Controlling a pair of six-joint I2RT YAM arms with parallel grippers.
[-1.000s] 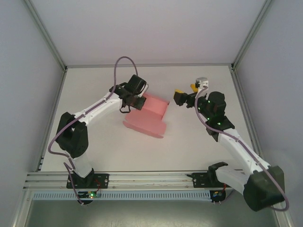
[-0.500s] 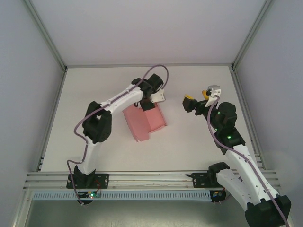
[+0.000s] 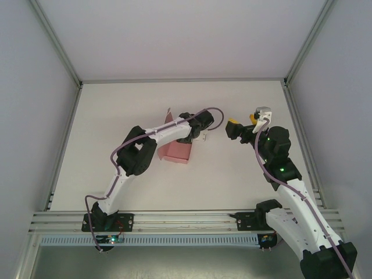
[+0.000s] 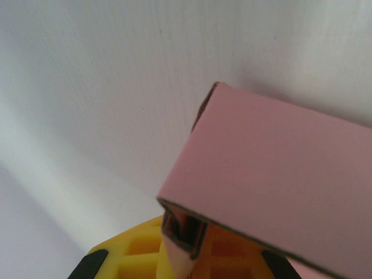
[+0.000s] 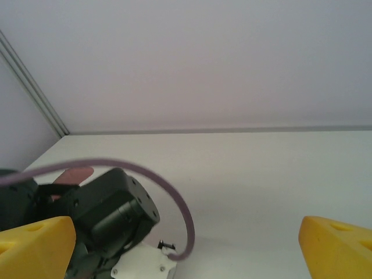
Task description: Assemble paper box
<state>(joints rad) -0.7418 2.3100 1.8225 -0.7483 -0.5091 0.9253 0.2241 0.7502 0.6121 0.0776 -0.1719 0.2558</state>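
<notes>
Left end effector (image 4: 185, 256), clamped on the paper box (image 3: 174, 152), has turned it compact near the centre of the desk (image 3: 110, 110). Right end effector (image 3: 241, 124) waits at its 3 o'clock, jaws apart. We judge folding is underway.

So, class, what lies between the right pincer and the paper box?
The left arm's wrist and its purple cable, in the top view.

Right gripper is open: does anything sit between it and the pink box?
Yes. The left gripper, shut on the paper box, and its black wrist lie between the box and the right gripper. In the right wrist view that wrist covers most of the box.
</notes>
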